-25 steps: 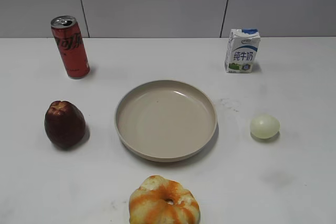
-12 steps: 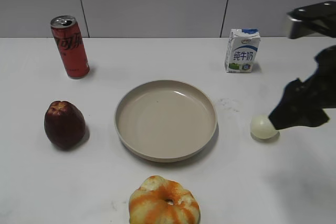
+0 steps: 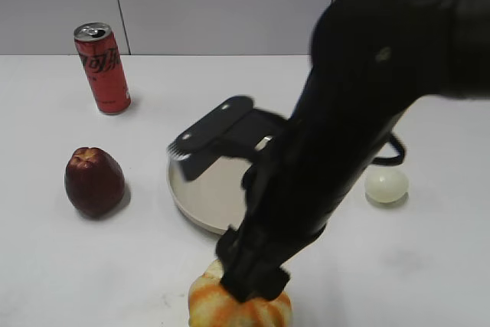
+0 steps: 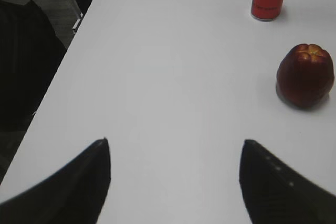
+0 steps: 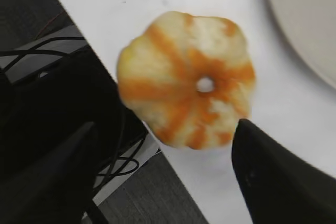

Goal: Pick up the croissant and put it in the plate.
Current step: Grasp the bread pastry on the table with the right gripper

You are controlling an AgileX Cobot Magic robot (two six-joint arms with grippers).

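White table (image 3: 429, 266), grey wall behind. My right gripper (image 5: 163, 177) hangs spread wide over the croissant (image 5: 186, 85) at the near table edge, not gripping; my left gripper (image 4: 173, 182) idles open. Nothing lifted yet; plate (image 3: 184, 189) waits bare.

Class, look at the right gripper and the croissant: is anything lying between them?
Nothing visible does. In the right wrist view the right gripper is open, with the croissant directly beyond its fingers, on bare table near the edge. The plate lies off to the side.
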